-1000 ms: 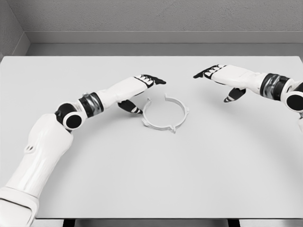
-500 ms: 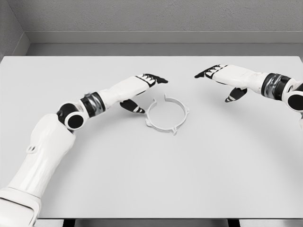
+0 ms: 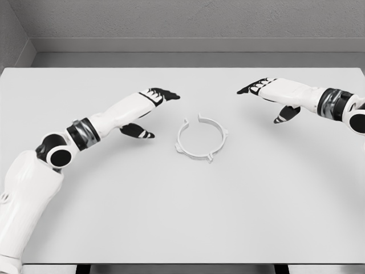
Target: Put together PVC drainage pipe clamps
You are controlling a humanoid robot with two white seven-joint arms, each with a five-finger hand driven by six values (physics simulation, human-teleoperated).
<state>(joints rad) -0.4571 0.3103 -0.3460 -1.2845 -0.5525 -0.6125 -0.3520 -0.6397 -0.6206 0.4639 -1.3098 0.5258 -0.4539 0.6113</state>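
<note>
A white ring-shaped pipe clamp [image 3: 201, 138] lies flat on the white table [image 3: 182, 217], just right of the middle, with a gap in its far rim and small tabs around it. My left hand [image 3: 149, 111] hovers to the left of the clamp, apart from it, fingers spread and holding nothing. My right hand [image 3: 268, 97] hangs over the table to the upper right of the clamp, also open and empty, its thumb hanging down.
A grey wall [image 3: 182, 23] runs behind the table's far edge. The table's near edge shows at the bottom of the view.
My left hand has drawn back to the left, away from the clamp. The clamp shifted slightly right earlier and now lies still. The right hand barely moved.
</note>
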